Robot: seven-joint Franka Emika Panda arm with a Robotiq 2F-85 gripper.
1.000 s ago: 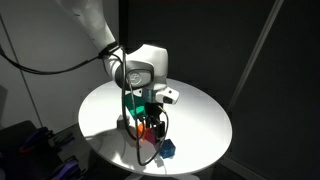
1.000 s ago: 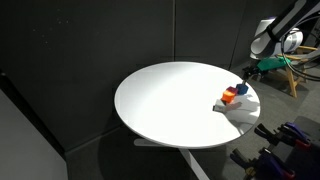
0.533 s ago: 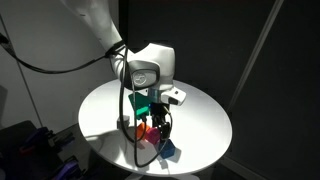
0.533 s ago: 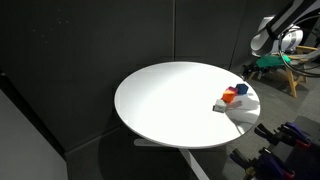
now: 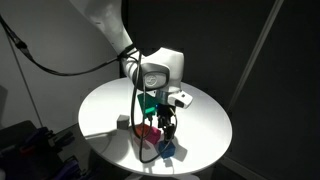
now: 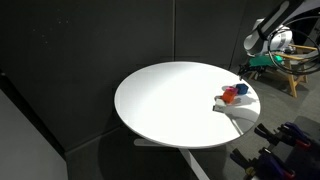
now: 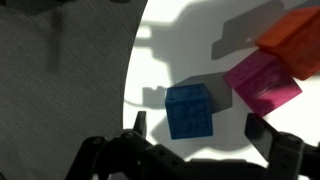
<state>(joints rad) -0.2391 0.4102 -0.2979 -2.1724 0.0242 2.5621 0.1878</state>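
Note:
In the wrist view a blue cube (image 7: 189, 110) lies on the white round table (image 7: 190, 40) close to its edge, with a magenta block (image 7: 262, 82) and an orange block (image 7: 296, 40) beside it. My gripper (image 7: 198, 129) hangs open above the blue cube, one finger on each side of it, touching nothing. In an exterior view the gripper (image 5: 164, 122) hovers over the blocks, the blue cube (image 5: 167, 150) at the near rim. In an exterior view the blocks (image 6: 235, 93) sit at the table's right edge and the gripper (image 6: 252, 66) is beyond them.
Dark floor (image 7: 60, 90) lies past the table edge, close to the cube. A green part (image 5: 148, 104) hangs at the wrist. A wooden frame (image 6: 290, 70) stands behind the table. The wide tabletop (image 6: 170, 100) spreads away from the blocks.
The arm has shifted sideways across the table over the last second, bringing the gripper over the blue cube. Its jaws stayed open. The blocks have not moved.

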